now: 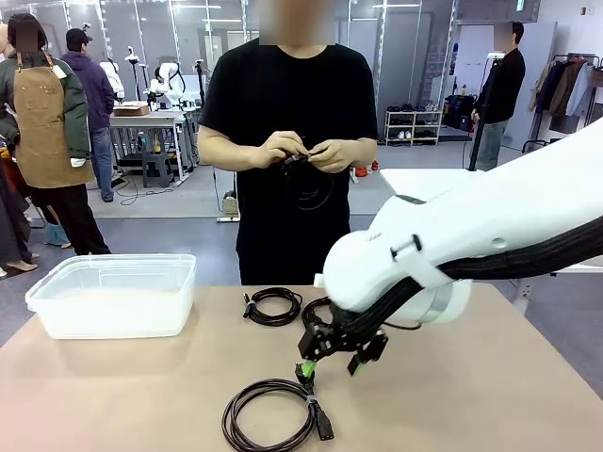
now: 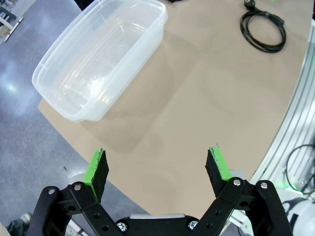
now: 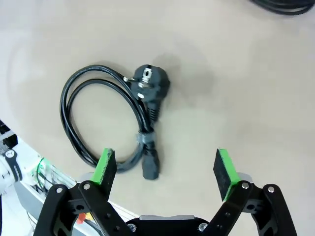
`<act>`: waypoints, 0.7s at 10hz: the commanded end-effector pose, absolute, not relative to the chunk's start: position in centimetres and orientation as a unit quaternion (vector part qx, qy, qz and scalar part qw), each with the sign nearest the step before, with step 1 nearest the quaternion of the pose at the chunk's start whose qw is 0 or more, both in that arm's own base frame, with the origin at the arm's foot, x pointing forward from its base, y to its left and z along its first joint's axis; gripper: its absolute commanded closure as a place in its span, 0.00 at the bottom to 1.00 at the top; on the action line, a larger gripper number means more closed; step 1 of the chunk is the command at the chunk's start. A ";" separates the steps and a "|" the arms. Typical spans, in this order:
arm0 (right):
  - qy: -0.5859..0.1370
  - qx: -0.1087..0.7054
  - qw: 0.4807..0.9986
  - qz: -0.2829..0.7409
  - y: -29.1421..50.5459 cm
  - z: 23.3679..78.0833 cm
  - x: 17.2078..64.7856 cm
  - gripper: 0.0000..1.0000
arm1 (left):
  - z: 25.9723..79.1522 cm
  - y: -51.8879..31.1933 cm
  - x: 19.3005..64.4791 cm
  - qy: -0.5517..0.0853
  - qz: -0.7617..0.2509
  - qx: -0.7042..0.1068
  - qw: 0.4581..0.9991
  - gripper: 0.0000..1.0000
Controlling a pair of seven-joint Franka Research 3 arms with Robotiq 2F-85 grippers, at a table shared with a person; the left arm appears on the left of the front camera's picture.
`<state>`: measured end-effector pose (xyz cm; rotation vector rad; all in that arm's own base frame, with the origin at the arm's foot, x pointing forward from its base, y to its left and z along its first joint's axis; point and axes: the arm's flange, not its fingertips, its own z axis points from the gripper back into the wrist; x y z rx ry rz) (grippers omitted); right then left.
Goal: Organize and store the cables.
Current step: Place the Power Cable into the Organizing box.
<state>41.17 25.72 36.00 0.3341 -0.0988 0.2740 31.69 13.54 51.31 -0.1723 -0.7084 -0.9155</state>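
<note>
A coiled black power cable (image 1: pixel 273 414) with a moulded plug lies closest, bound by a tie and set near the front edge of the tan tabletop (image 1: pixel 113 395). In the right wrist view the coil (image 3: pixel 106 123) nearly reaches that edge, with only a narrow strip of table outside its loop. The right gripper (image 1: pixel 332 369) hangs directly over the coil's far side. Its jaws are spread wide and hold nothing (image 3: pixel 165 164). One green pad (image 3: pixel 106 164) overlaps the loop, but whether it touches I cannot tell. Bare table lies open to the right of the plug.

A second, smaller coiled black cable (image 1: pixel 273 306) rests mid-table, apart from the first, and another loop shows partly behind the white arm. The person across the table holds a further black cable (image 1: pixel 306 179) in both hands.

A clear rectangular plastic tub (image 1: pixel 113 297) stands empty at the far left, close to the table's left edge (image 2: pixel 98 59). The left gripper (image 2: pixel 156 164) hovers over the table's rim beside it, released and empty, with a broad stretch of bare surface between the tub and one coil (image 2: pixel 263 29).
</note>
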 end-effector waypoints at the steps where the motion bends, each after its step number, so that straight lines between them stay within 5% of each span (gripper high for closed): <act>1: -0.052 0.170 0.968 0.178 21.3 38.5 40.1 0.00 | 51.3 13.7 31.7 -0.336 -0.436 -0.082 0.831 0.00; 6: -0.104 0.173 0.930 0.307 10.0 43.0 39.2 0.00 | 51.3 13.7 31.7 -0.336 -0.436 -0.082 0.831 0.00; 7: -0.128 0.153 0.899 0.389 2.3 44.6 38.4 0.00 | 51.3 13.7 31.7 -0.336 -0.436 -0.082 0.831 0.00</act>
